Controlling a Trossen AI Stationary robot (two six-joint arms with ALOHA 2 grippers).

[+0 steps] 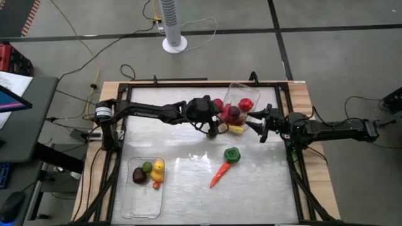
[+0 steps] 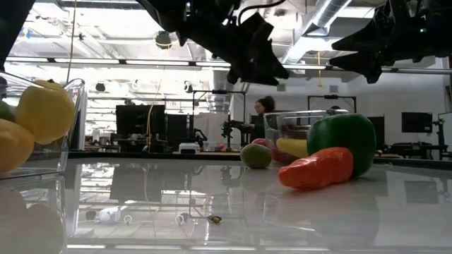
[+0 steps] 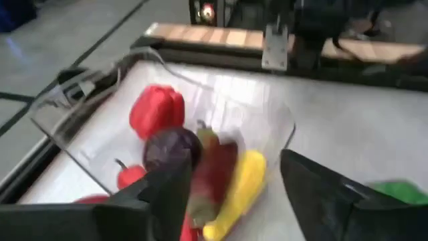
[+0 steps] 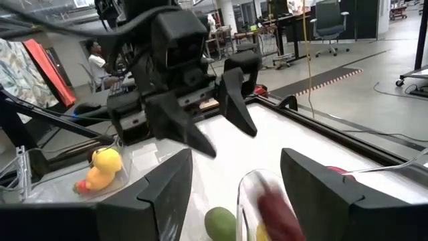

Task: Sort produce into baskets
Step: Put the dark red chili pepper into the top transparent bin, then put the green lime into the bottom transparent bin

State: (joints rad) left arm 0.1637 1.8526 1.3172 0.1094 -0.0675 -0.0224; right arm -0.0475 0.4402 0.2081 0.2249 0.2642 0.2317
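We're hovering over the far basket (image 1: 242,94) with both arms, and it's crowded in there: a red pepper (image 3: 156,110), a dark purple piece (image 3: 172,148) and a long yellow piece (image 3: 235,191) heaped together. Our left gripper (image 1: 213,127) hangs just above the near edge of that heap with its fingers spread wide and nothing between them; the yellow piece lies right below and ahead of it, its long axis running away from the fingers rather than across them, so we'd judge no wrist turn is needed before closing. Our right gripper (image 1: 260,130) sits just beside the basket's other side, also spread open and empty. The left looks nearer to the heap. Out on the open table (image 1: 188,163) wait a green pepper (image 1: 232,154) and the orange carrot (image 1: 219,174), touching. The near basket (image 1: 142,194) already holds a few pieces.
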